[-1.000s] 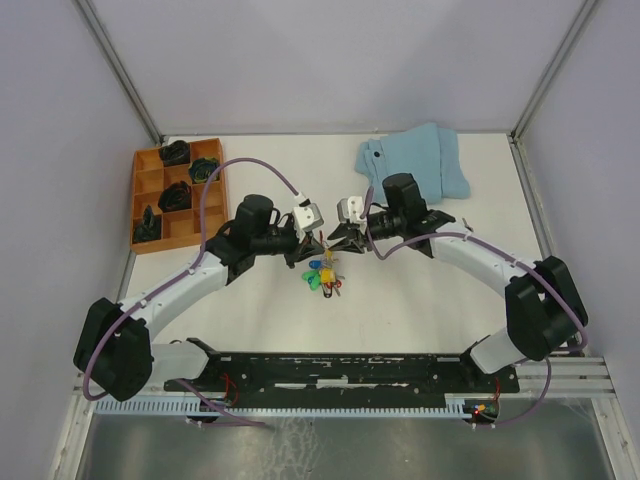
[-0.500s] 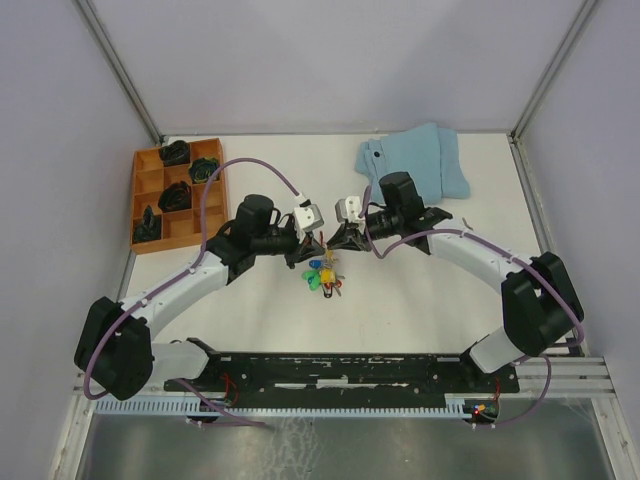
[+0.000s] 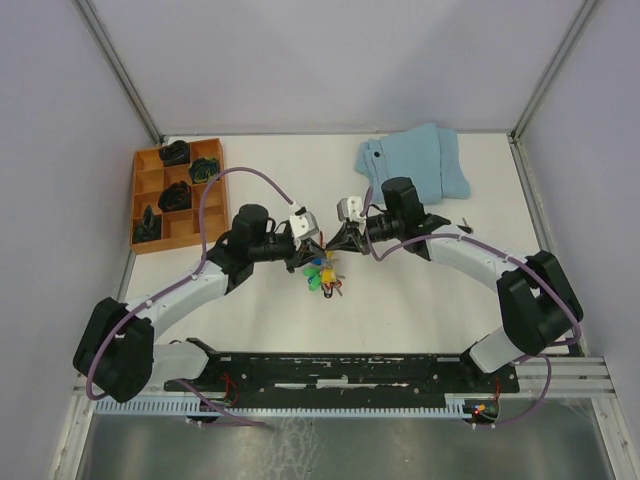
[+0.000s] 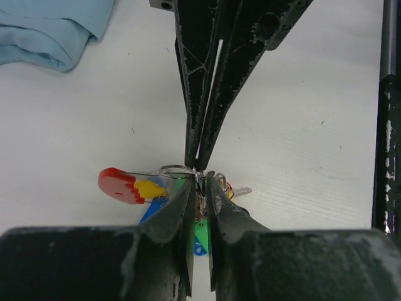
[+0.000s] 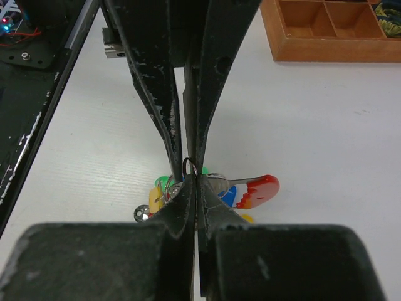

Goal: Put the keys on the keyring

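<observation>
The keys [image 3: 322, 276], with green, blue and yellow heads, hang bunched from my grippers above the table's middle. They also show in the left wrist view [image 4: 200, 233] and the right wrist view [image 5: 156, 191]. The keyring [image 4: 122, 185], a red plastic end on a grey metal loop, hangs among them and shows in the right wrist view [image 5: 258, 190]. My left gripper [image 3: 316, 250] and right gripper [image 3: 332, 246] meet tip to tip just above the bunch. The left gripper [image 4: 200, 180] is pinched on thin wire rings of the bunch. The right gripper [image 5: 191, 180] is pinched on a thin wire ring [image 5: 192, 167].
An orange compartment tray [image 3: 143, 206] with dark lumps stands at the back left and shows in the right wrist view [image 5: 313, 44]. A folded light-blue cloth [image 3: 420, 163] lies at the back right and shows in the left wrist view [image 4: 50, 25].
Both grippers have barely moved over the bunch, and the left arm has shifted a little left and down. The keys have barely moved.
</observation>
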Robot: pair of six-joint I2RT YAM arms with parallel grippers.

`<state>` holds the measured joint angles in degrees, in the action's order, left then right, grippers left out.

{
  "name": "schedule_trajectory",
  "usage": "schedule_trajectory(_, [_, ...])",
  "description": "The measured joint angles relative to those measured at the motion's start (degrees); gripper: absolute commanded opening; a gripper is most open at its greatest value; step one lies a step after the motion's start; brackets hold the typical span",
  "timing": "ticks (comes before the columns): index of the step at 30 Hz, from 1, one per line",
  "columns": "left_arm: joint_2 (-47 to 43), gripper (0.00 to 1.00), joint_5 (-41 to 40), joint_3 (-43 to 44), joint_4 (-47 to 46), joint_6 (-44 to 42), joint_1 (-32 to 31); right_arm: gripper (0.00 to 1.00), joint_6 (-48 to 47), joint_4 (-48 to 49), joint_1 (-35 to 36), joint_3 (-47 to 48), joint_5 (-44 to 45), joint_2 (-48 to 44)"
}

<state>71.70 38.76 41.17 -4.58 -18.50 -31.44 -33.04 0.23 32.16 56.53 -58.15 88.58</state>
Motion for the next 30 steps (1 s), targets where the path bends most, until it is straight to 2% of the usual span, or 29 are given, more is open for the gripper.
schedule_trajectory(6, [-0.7, 0.27, 5.7, -10.4, -17.5, 3.7, 3.6, 0.01, 6.9, 10.2, 0.3, -3.9, 0.0, 0.0])
schedule_trajectory(14, [-1.1, 0.27, 8.6, -14.8, -29.9, 7.3, 5.7, 0.01, 12.0, 17.4, 0.4, -6.0, 0.6, 0.0])
schedule_trajectory(20, [-1.4, 0.23, 9.6, -16.2, -35.7, 9.2, 6.5, 0.01, 14.8, 20.9, 0.4, -6.8, 0.8, 0.0])
schedule_trajectory(30, [-1.4, 0.11, 9.6, -16.3, -37.4, 10.0, 6.6, 0.01, 17.3, 23.5, 0.4, -7.0, 0.8, 0.0])
